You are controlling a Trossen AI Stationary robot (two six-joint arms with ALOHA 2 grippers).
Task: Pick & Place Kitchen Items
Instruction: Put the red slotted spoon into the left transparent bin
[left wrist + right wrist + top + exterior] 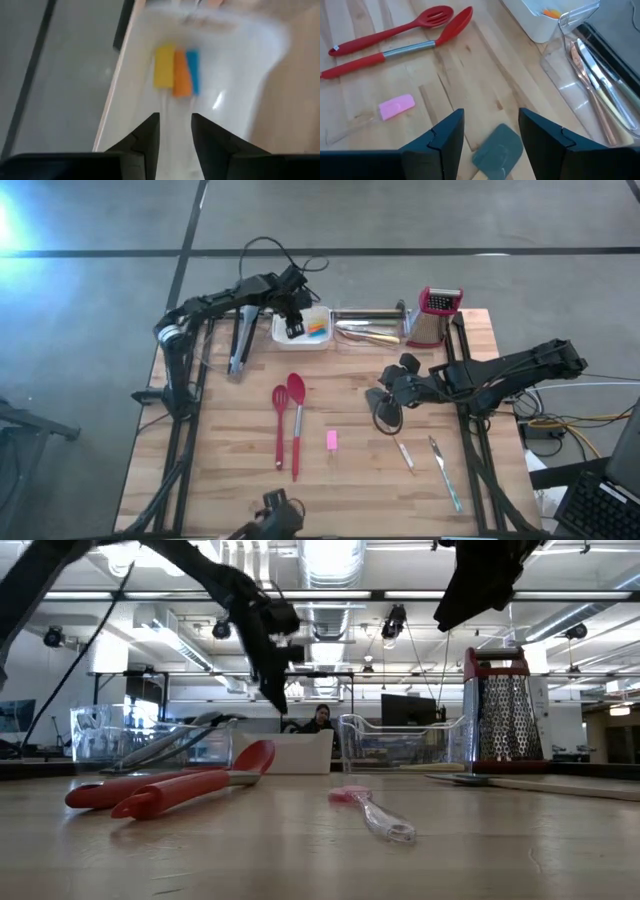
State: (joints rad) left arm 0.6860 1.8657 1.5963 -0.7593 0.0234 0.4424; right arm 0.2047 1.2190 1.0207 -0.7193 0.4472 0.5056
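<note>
The left gripper (294, 326) is held over the white rectangular plastic tray (285, 338) at the far edge of the wooden table (220, 450). Its 2 dark fingers (145, 137) are seen parted by a narrow gap with nothing between them. Inside the tray, 3 small clear-handled spatulas are laid side by side and touching: a yellow one (164, 66), an orange one (182, 73) and a blue one (193, 71).

The right gripper (386, 402) is positioned over the table's middle-right area, its fingers (445, 137) part open above the grey spatula blade (498, 152); whether the blade is touched cannot be told.

A red slotted spoon (279, 425) and a red spoon with a metal neck (296, 420) are laid side by side on the table, near its middle. A small pink spatula with a clear handle is found just to their right, apart from them. A thin knife and the grey spatula's handle are laid nearer the front right of the table.

A clear plastic bin (366, 332) beside the tray is seen holding several pieces of metal cutlery (595, 85). A red-topped metal grater (434, 316) is stood upright just right of that bin.
</note>
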